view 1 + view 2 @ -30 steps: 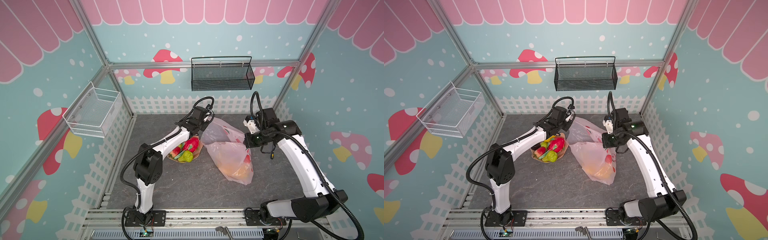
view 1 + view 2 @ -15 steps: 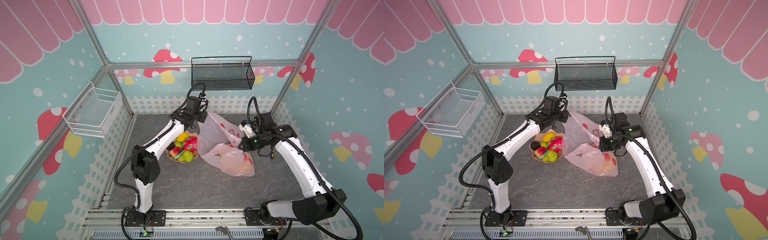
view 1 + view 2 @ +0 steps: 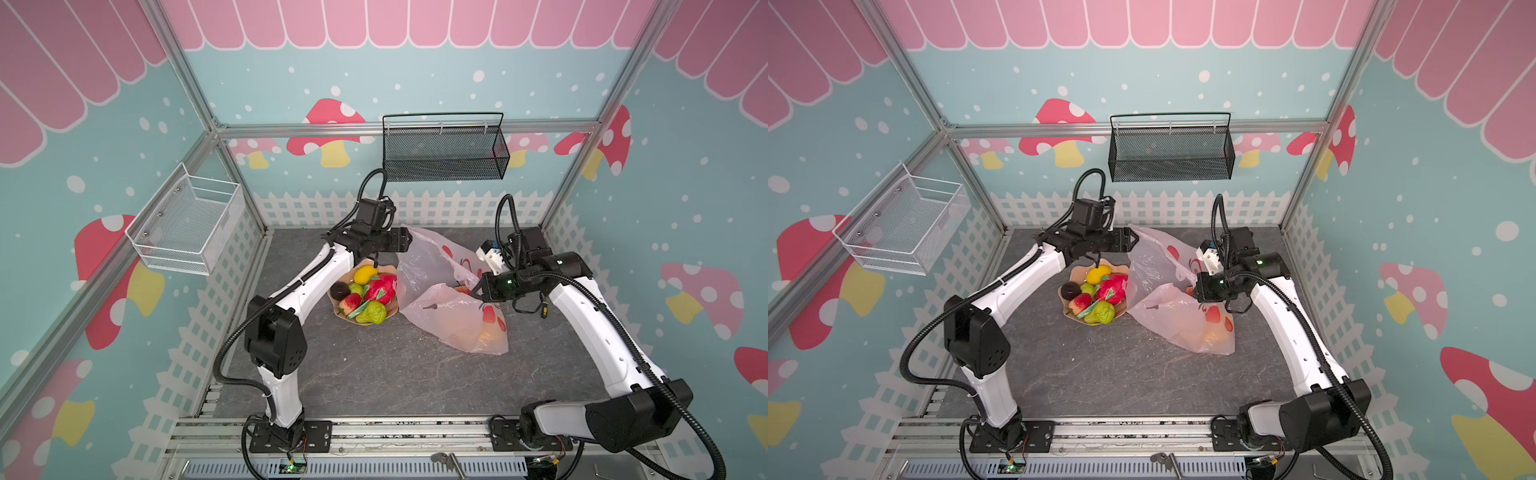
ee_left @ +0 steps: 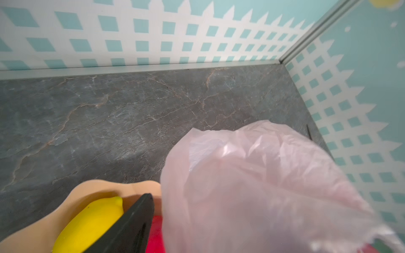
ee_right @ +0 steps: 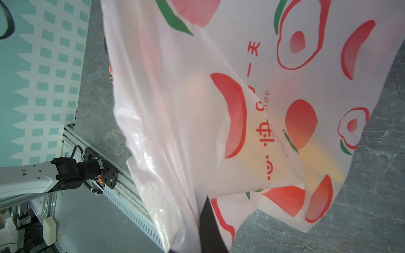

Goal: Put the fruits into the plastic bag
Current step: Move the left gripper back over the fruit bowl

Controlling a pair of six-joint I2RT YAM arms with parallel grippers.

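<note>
Located the thin translucent pale pink plastic bag (image 3: 453, 316) with red fruit prints lying on the grey marbled counter (image 3: 374, 374), at 3 o'clock from the tan wavy-edged dish (image 3: 1079, 272) and just beside its rim in both top views. Noted an orange-yellow fruit shape (image 3: 484, 336) showing through the film at the bag's 5 o'clock corner.

Found the other glossy toy fruits (image 3: 1096, 297) piled in the dish:
- yellow fruit (image 3: 365, 274) at 12 o'clock
- red dragon fruit with green tips (image 3: 383, 289) at 3 o'clock
- dark brown fruit (image 3: 340, 289) at 9 o'clock
- yellow-green pear (image 3: 372, 312) at 6 o'clock

Found the left tool (image 3: 1131, 240) raised above the counter at 1 o'clock from the dish, jaws apart, tips just beside the bag's upper flap. In the left wrist view, saw one black finger (image 4: 131, 219) over the yellow fruit, with pink film across the place of the other. Could not tell whether film touched either finger.

Found the right tool (image 3: 478, 289) at 3 o'clock on the bag, between upper flap and lower lobe, jaws together and clamped on the bag's edge. Confirmed in the right wrist view: black finger (image 5: 208, 225) pinching the film.
</note>
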